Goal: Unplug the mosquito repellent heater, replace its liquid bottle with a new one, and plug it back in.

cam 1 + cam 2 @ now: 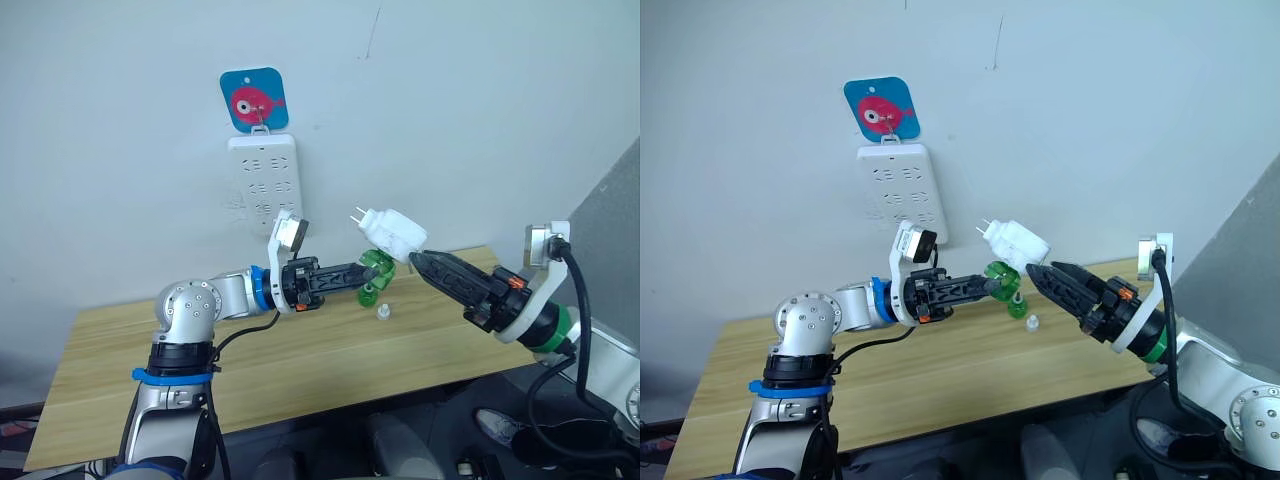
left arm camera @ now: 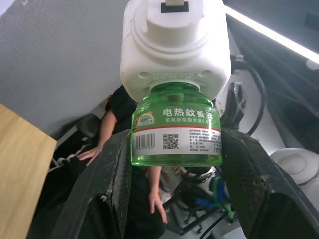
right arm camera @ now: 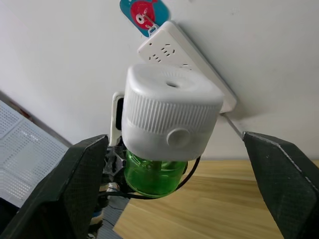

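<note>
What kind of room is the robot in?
Probably an indoor workroom or lab set up for testing. A plain wooden table stands against a bare white wall, a white power strip hangs there under a blue fish hook, and loose cables trail below.

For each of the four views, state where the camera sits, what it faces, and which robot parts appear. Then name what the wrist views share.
Left eye view: head, facing the wall strip; both arms.
Right eye view: same, offset sideways.
Left wrist view: along the left claw clamping the green bottle.
Right wrist view: along the open right claw towards the heater.
Shared: heater and bottle.
</note>
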Motion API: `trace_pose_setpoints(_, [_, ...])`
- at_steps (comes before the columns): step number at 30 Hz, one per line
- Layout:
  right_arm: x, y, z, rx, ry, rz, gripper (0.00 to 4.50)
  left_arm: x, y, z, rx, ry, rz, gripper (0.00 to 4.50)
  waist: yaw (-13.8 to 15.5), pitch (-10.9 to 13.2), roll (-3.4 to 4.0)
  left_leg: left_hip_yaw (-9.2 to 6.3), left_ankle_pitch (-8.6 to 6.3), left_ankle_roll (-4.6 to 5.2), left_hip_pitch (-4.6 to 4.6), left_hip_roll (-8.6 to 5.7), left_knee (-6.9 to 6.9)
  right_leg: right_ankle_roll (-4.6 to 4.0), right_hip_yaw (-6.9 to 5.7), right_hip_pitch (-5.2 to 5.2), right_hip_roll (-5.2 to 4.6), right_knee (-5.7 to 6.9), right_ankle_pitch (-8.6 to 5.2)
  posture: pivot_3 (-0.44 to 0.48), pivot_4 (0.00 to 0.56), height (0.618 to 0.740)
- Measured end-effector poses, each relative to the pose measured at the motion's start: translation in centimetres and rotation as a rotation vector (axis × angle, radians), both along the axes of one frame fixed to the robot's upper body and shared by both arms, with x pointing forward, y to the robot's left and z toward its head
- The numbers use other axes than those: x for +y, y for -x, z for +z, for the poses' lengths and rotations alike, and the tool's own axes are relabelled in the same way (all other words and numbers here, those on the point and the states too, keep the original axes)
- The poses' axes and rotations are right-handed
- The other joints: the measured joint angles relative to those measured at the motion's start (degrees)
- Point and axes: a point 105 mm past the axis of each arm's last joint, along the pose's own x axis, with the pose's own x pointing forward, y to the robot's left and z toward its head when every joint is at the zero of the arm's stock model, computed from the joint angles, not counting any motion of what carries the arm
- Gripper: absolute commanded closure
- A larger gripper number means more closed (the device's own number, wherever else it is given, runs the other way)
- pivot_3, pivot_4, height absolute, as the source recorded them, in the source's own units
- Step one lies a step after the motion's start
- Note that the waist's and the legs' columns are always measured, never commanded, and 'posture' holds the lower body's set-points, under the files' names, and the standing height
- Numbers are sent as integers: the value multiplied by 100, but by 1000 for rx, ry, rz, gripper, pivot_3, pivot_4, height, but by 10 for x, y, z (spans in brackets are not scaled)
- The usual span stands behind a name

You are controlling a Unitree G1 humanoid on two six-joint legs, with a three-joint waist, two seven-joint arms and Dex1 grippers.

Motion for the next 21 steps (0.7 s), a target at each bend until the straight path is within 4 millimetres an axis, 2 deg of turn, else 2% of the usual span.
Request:
trace_pose_setpoints(8, [14,-12,16,-50,-48,53,0,-5,4,6,24,1,-34,2210,-1,-1,2,3,0,0,0,-1,0,0,-1,-2,1,0,0,-270,84,740])
trace_pose_setpoints(12, [18,-13,17,-46,-55,75,0,-5,4,10,24,1,-30,2210,6,-1,1,-1,0,0,-3,-1,0,-1,1,-2,0,0,1,-265,82,740])
trace_pose_setpoints(15, [21,-12,16,-40,-63,95,643,-6,4,14,15,4,-36,2210,5,-1,2,3,0,0,-2,-2,1,-1,0,-2,0,0,1,-265,82,740])
trace_pose_setpoints(17, [21,-13,17,-36,-73,99,1317,-6,5,16,13,14,-43,2210,4,-2,2,4,0,0,-1,-2,0,-2,1,-2,0,0,1,-265,82,740])
trace_pose_setpoints(18, [22,-13,18,-34,-83,106,1471,-6,5,17,13,18,-46,2210,3,-1,2,3,0,0,-2,-1,1,-2,1,-3,0,0,1,-265,82,740])
trace_pose_setpoints(21, [22,-13,18,-28,-88,112,1469,-5,5,17,9,15,-46,2210,3,-2,2,2,0,0,-2,-1,0,-1,0,-3,0,0,1,-265,82,740])
